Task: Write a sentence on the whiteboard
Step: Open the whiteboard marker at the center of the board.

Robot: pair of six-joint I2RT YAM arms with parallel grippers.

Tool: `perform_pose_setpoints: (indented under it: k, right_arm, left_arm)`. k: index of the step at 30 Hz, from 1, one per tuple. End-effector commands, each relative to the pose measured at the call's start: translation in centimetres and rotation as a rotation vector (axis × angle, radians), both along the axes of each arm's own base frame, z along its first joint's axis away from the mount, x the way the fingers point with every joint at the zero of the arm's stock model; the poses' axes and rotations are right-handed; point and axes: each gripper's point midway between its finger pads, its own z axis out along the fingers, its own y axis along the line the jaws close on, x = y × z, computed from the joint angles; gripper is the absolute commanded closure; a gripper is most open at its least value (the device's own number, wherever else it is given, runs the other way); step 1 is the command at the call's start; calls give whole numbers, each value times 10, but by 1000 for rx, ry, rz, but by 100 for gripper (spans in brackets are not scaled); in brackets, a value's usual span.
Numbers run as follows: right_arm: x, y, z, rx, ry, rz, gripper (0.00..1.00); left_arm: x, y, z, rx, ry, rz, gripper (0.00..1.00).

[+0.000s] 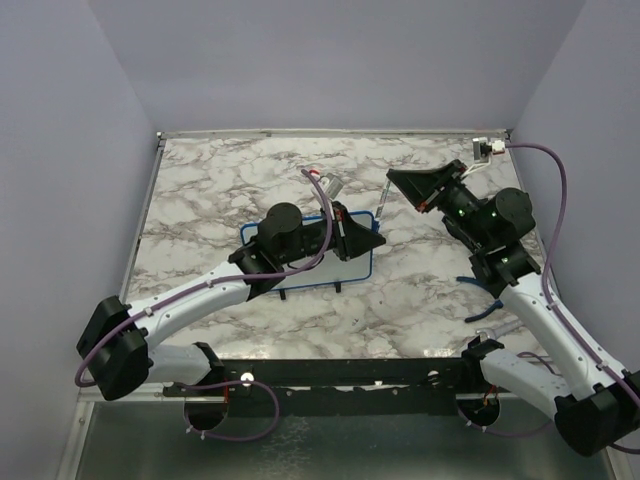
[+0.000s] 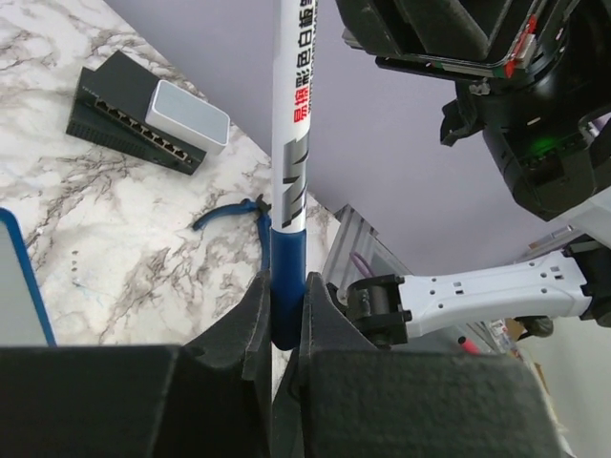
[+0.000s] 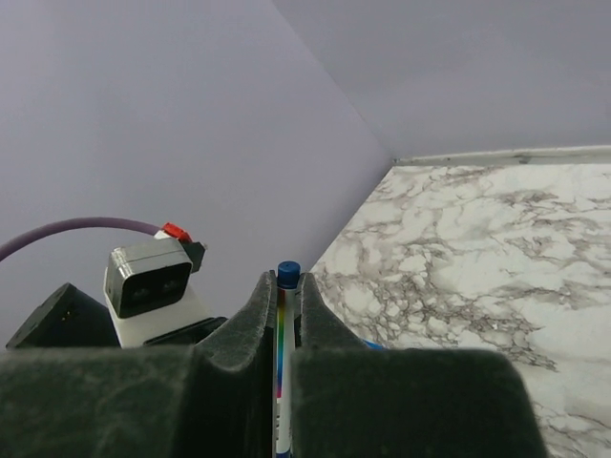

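The whiteboard (image 1: 352,270), white with a thin blue frame, lies mid-table, mostly covered by my left arm; its corner shows in the left wrist view (image 2: 17,277). No sentence shows on the parts I can see. My left gripper (image 1: 376,238) (image 2: 286,315) is shut on the blue end of a white marker (image 2: 289,114). My right gripper (image 1: 394,180) (image 3: 284,296) is shut on the same marker (image 3: 287,275), whose blue tip pokes out between its fingers. The marker (image 1: 381,205) spans the short gap between the two grippers, above the board's right edge.
A dark block with a pale grey pad (image 2: 153,114) lies on the marble table (image 1: 230,180) right of the board. A blue-handled tool (image 2: 234,215) lies near it, by my right arm (image 1: 480,285). Lilac walls enclose the table on three sides.
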Motion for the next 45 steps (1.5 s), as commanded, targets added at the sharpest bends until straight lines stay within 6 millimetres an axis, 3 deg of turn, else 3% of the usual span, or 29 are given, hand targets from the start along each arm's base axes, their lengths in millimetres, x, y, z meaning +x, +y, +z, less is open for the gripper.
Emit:
perform_pose_setpoints:
  k: [1, 2, 4, 5, 7, 14, 18, 23, 28, 35, 45]
  right_arm:
    - [1, -5, -3, -61, 39, -40, 94]
    - [1, -7, -7, -93, 57, -48, 78]
    - [0, -9, -17, -169, 96, -52, 38]
    - [-1, -10, -25, -214, 127, -51, 27]
    - [-6, -13, -35, -294, 169, -37, 18]
    - [-51, 1, -53, -477, 222, 238, 18]
    - [-72, 9, -62, -515, 250, 387, 19]
    - [-98, 33, -83, -497, 347, 655, 30]
    - [-122, 55, -82, -428, 340, 850, 37]
    - [-132, 54, -97, -455, 410, 876, 46]
    - [-140, 60, -111, -454, 431, 896, 51]
  left_arm:
    - [7, 16, 2, 50, -76, 23, 100]
    - [8, 21, -1, 82, -96, 21, 100]
    - [10, 32, -9, 156, -137, -1, 100]
    - [9, 38, -13, 195, -157, -19, 100]
    - [3, 49, -25, 277, -194, -82, 100]
    - [-38, 80, -70, 511, -241, -338, 100]
    - [-60, 84, -61, 459, -284, -426, 100]
    - [-79, 88, -67, 464, -263, -544, 100]
    - [-83, 86, -70, 488, -271, -553, 100]
    - [-76, 86, -71, 512, -284, -523, 100]
    - [-74, 84, -72, 512, -282, -521, 100]
